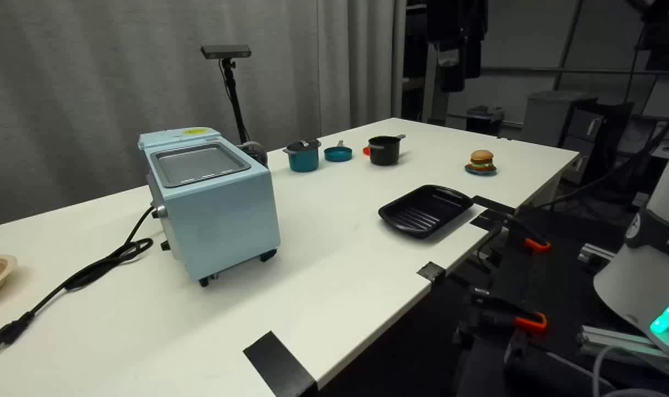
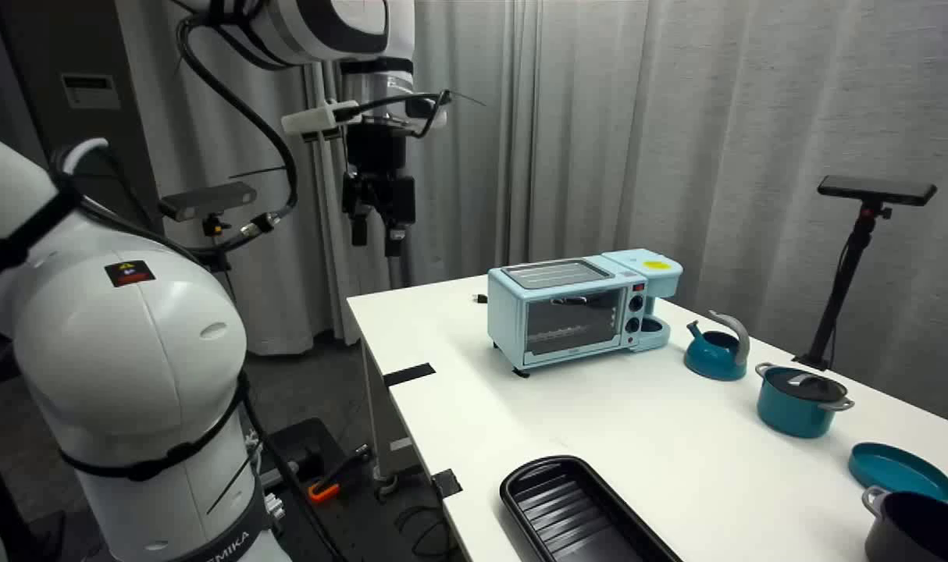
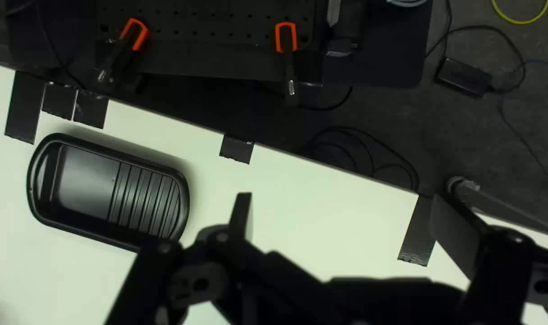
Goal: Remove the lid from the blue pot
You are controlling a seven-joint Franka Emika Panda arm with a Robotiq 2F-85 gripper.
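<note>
Teal pot on the tabletop, between kettle and shallow pan, and the dark lid is still on! So we're at the approach, I'd judge. Tool hangs high, well apart from the pot, spread wide and gripping nothing. Next it needs a long sweep across, then a drop to pinch that grey handle and lift. Wrist view gives us black tray, neither pot nor lid; the handle's exact shape reads poorly, and the dark saucepan runs out of shot in an exterior view.

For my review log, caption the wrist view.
Open, empty end effector above the white table, black tray at image left.
</note>
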